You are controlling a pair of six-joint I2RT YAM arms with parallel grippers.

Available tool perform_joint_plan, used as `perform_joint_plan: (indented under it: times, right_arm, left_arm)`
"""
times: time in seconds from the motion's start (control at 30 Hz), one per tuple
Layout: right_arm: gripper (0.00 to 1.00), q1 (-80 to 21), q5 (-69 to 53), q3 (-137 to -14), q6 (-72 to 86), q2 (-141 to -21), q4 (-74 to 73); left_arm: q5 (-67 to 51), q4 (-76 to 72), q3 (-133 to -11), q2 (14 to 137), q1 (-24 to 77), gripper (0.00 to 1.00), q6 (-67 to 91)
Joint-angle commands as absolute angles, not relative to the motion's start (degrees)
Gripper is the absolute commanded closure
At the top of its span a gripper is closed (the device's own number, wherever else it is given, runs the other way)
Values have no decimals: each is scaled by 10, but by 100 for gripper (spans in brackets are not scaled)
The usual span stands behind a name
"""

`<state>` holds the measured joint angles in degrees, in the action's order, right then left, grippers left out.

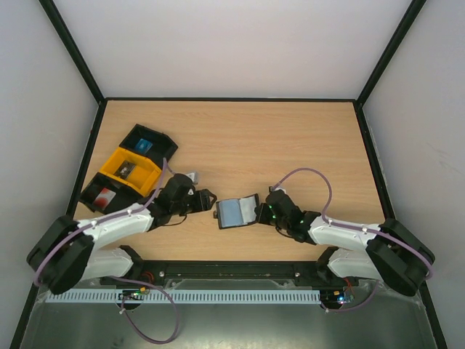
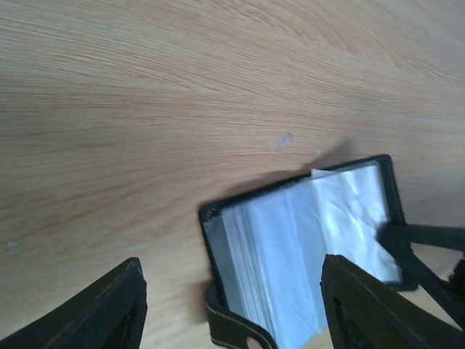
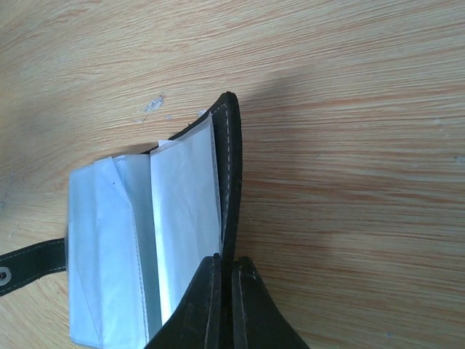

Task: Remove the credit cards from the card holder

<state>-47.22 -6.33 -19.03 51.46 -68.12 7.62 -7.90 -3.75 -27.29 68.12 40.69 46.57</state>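
Observation:
The black card holder [image 1: 237,212] lies open near the table's middle, its pale clear sleeves facing up. My right gripper [image 1: 264,211] is shut on the holder's raised right flap [image 3: 231,174], and the fingertips [image 3: 215,270] pinch its edge. My left gripper [image 1: 206,201] stands open just left of the holder, apart from it. In the left wrist view the holder [image 2: 290,240] and its snap tab [image 2: 232,327] lie between the spread fingers [image 2: 120,305]. Three credit cards rest in the trays at the left: blue [image 1: 143,145], dark grey [image 1: 125,169] and red [image 1: 105,195].
Three open trays sit in a diagonal row at the left: black [image 1: 164,142], yellow [image 1: 115,158] and black [image 1: 90,190]. White walls with black rails [image 1: 372,156] enclose the table. The arm bases and a cable duct [image 1: 225,296] line the near edge.

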Motion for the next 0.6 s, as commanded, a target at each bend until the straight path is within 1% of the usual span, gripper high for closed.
perform_joint_plan:
  times: [0.0,0.13,0.33,0.47,0.57]
  right_arm:
    - [98,-472,-32,-178,533,-676,81]
    - [98,-473,-34,-173,537,-673,89]
    - [98,-472,-37,-163,543,-670,106]
    - [98,-472,-40,-156,554,-671,122]
    - [98,-472,-45,-153,559,-673,129]
  left_arm:
    - [-120,-109,-270,753,394,34,454]
    - [-150,-127,-287,814,396,40,458]
    - [-188,-203,-255,840,400,41,522]
    - [-206,-226,-269,873,413,44,538]
    - [-215,-225,-282,875,423,46,541]
